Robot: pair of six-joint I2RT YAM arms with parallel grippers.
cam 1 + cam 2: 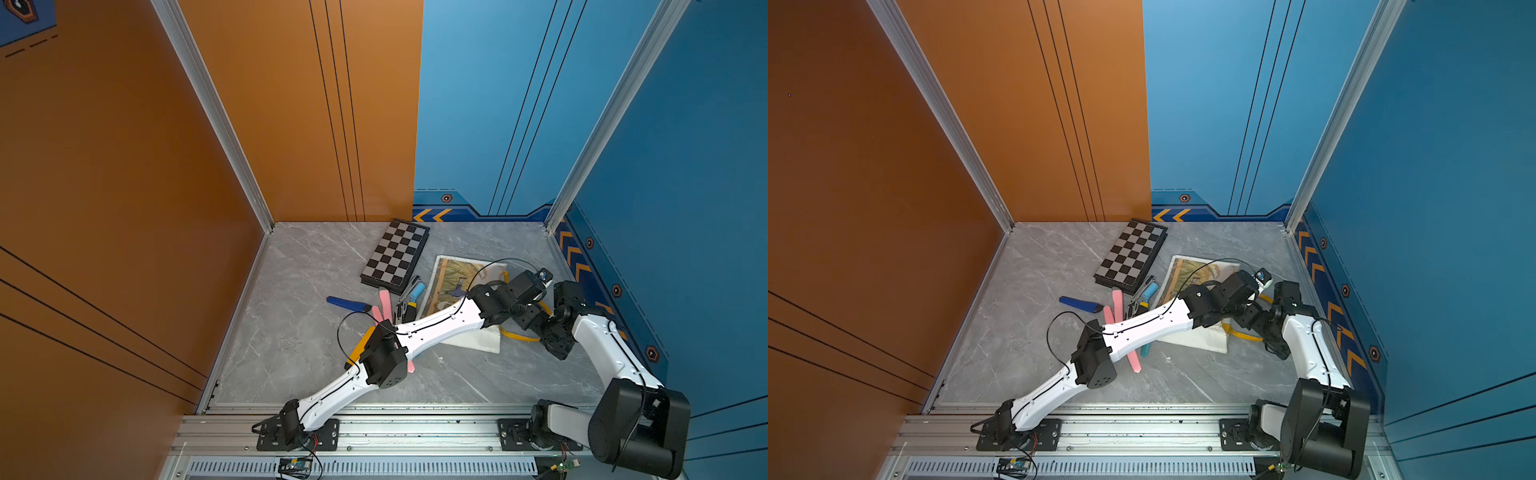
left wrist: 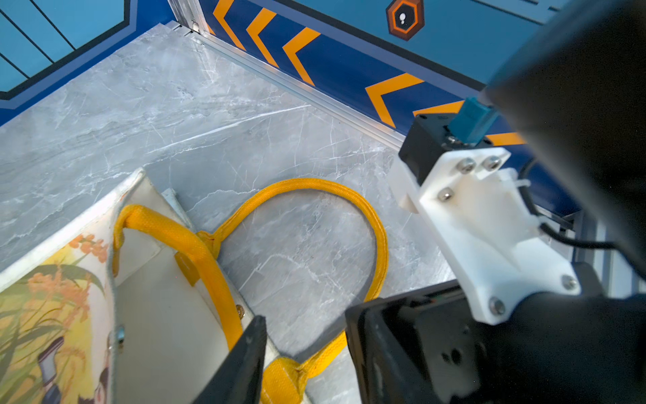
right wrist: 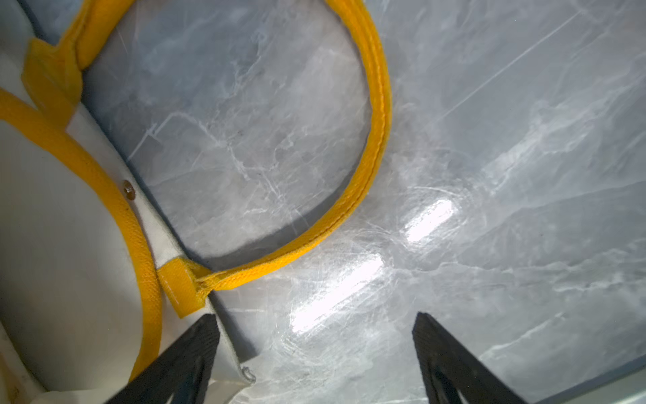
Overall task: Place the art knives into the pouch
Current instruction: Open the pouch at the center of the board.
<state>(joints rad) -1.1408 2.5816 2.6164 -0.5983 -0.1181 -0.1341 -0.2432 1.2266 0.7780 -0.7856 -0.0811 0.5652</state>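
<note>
1. Both arms are over at the pouch (image 1: 451,280). It lies flat, picture side up, at 2 o'clock from the middle of the table (image 1: 291,332). Its mouth and yellow handles (image 1: 515,336) point toward 4 o'clock.
2. The right claw (image 3: 314,314) has its jaws spread wide, with nothing between them but bare marble. One finger (image 3: 185,349) sits over the pouch's lower lip, right by a stitched handle tab. The other is out over open table.
3. On the left claw (image 2: 311,362) one finger (image 2: 244,353) shows clearly, down at the mouth beside the upper handle (image 2: 195,252). Its partner shows only faintly, against the right arm's black body. This claw is about half open, but I cannot tell whether it is closing.
4. In the left wrist view the mouth gapes a little. Pale lining (image 2: 164,314) is on show, and nothing lies inside as far as I can see.
5. Neither claw has the art knife. A jumble of hand tools (image 1: 399,305) lies at 9 o'clock from the pouch and at 6 o'clock from the chessboard (image 1: 395,257), partly under the left forearm. The knife is presumably among them, but I can't tell which piece it is.
6. My read is that this is early going. The arms are at the mouth, and nothing is packed. The mouth has to be held open, then the knife picked up, carried across, slipped inside and let go.
</note>
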